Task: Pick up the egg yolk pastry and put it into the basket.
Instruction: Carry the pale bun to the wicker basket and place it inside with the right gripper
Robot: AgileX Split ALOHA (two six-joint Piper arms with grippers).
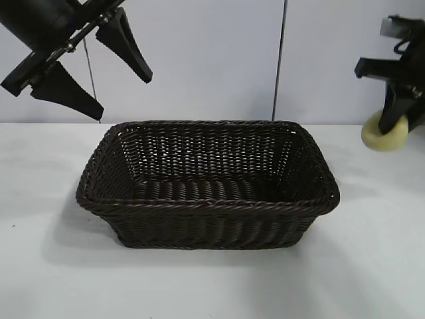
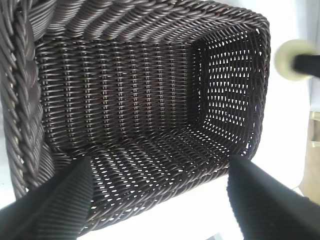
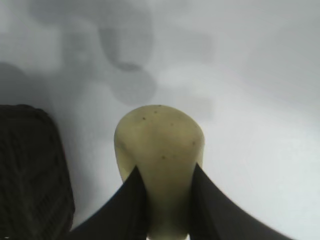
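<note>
**Pastry clamped at far right, basket waiting centre**

Egg yolk pastry (image 1: 383, 135) pinched in right gripper (image 1: 396, 119) at right edge of exterior frame, mid-height; whether lifted off desk (image 1: 212, 286) or still resting on it, hard to tell. Well apart from basket (image 1: 207, 206), which fills frame centre.

Handling, as a guess: light, soft-ish, prob. crumbly; sides squeezed narrower between jaws in right wrist view (image 3: 159, 165), so deformable. Matte surface, not slippery. Best held across the middle w/ gentle pressure, as now; more squeeze likely to crush or crack it.

Looks: pale yellow-cream, rounded bun shape, smooth, a few tiny dark specks on top. Much smaller than basket. Also seen as pale blurred blob at upper right of left wrist frame (image 2: 292, 60).

Basket: dark brown wicker, rectangular, sloping sides, braided rim, nothing inside.

Left gripper (image 1: 93, 63) at upper left of exterior frame, above basket's left end, jaws spread wide, holding nothing; idle.
</note>
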